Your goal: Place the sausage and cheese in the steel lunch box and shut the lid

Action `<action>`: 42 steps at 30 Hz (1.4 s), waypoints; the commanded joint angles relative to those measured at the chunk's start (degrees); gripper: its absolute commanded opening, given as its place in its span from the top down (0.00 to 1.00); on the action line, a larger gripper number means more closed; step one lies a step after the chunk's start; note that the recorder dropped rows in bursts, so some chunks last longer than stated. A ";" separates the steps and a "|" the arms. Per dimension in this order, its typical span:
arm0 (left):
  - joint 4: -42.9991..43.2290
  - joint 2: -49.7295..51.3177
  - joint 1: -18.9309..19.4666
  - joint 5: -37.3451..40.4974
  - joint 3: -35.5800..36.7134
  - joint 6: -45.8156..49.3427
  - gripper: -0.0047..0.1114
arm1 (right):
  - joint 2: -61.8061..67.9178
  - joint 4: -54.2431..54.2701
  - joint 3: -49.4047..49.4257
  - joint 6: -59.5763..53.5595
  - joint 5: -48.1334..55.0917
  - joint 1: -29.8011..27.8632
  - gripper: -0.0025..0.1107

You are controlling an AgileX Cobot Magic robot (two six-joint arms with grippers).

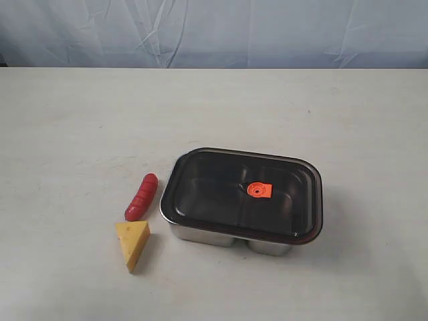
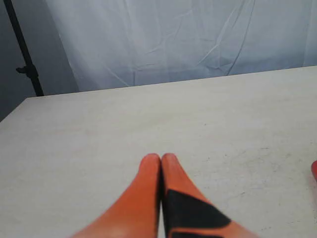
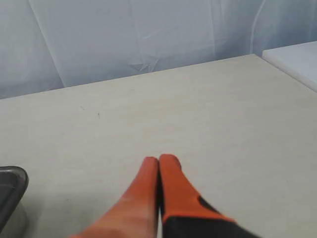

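nothing is in hand yet: the lid (image 1: 221,184) sits on the steel lunch box (image 1: 200,234), with the sausage (image 1: 142,196) on the counter (image 1: 80,134) at the box's nine o'clock and the cheese (image 1: 132,243) at its eight o'clock, just beside the sausage's near end. so i judge the next move calls for a claw to spread and lift the lid off by its rim. the exterior view shows all this but no arm, while the wrist views alone show the left claw (image 2: 161,157) and right claw (image 3: 158,159), each pressed together over bare counter, the right view catching one corner of the box.
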 commanded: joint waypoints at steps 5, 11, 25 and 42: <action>0.56 -0.30 0.32 -0.43 0.24 -0.32 0.96 | -0.38 9.90 0.11 -0.23 -8.60 0.16 0.99; 0.56 -0.30 0.32 -0.43 0.24 -0.32 0.96 | -0.38 46.52 0.11 -0.23 -17.62 0.16 0.99; 0.67 -0.30 0.32 -0.43 0.24 -0.32 0.96 | 5.83 60.82 -12.96 -9.81 -6.66 0.26 0.99; 0.67 -0.30 0.32 -0.43 0.24 -0.32 0.96 | 66.27 44.78 -53.89 -25.41 28.59 0.15 0.99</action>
